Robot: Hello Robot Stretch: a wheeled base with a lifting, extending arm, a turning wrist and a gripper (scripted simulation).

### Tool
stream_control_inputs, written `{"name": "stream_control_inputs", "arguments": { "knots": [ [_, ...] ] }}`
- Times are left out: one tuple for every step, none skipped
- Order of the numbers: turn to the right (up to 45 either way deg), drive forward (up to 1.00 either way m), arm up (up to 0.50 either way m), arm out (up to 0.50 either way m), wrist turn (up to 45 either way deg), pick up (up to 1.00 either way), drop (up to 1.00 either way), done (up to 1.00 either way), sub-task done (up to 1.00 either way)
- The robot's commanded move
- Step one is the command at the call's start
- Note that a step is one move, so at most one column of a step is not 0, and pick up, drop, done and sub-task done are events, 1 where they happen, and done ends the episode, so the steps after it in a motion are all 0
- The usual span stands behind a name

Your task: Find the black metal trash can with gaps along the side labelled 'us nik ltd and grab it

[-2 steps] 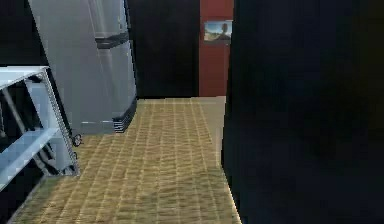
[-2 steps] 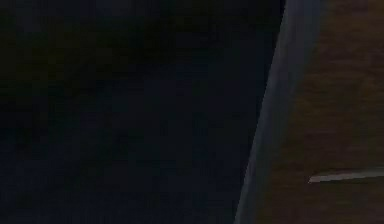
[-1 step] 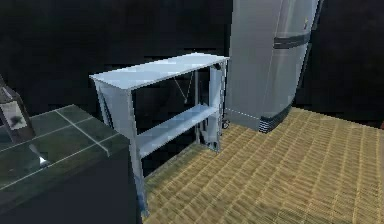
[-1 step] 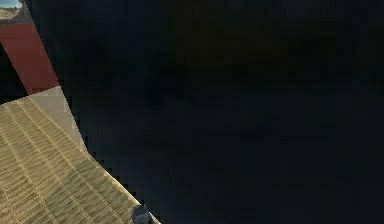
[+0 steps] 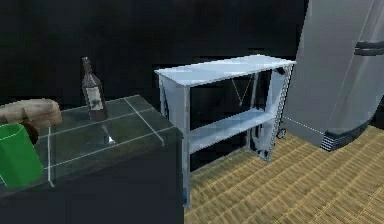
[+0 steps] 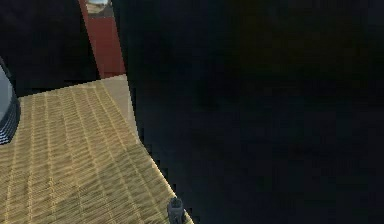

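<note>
Poking up by the woven floor (image 6: 70, 150), the hand (image 6: 176, 209) — whether it holds anything, I cannot tell.

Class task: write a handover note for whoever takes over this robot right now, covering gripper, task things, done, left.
Gripper: a small dark tip at the arm side view's bottom edge; cannot tell whether it holds anything.
Trash can: not yet found.
Ahead: a dark counter with a bottle and a green container, a pale shelf table, a grey fridge.
Done: nothing yet.
Left: find the can, approach, grab it.
</note>
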Motion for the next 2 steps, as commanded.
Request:
{"name": "stream_control_inputs", "arguments": {
  "knots": [
    [0.0,0.0,0.24,0.0,0.0,0.0,0.0,0.0,0.0],
    [0.0,0.0,0.0,0.4,0.0,0.0,0.0,0.0,0.0]
  ]
}}
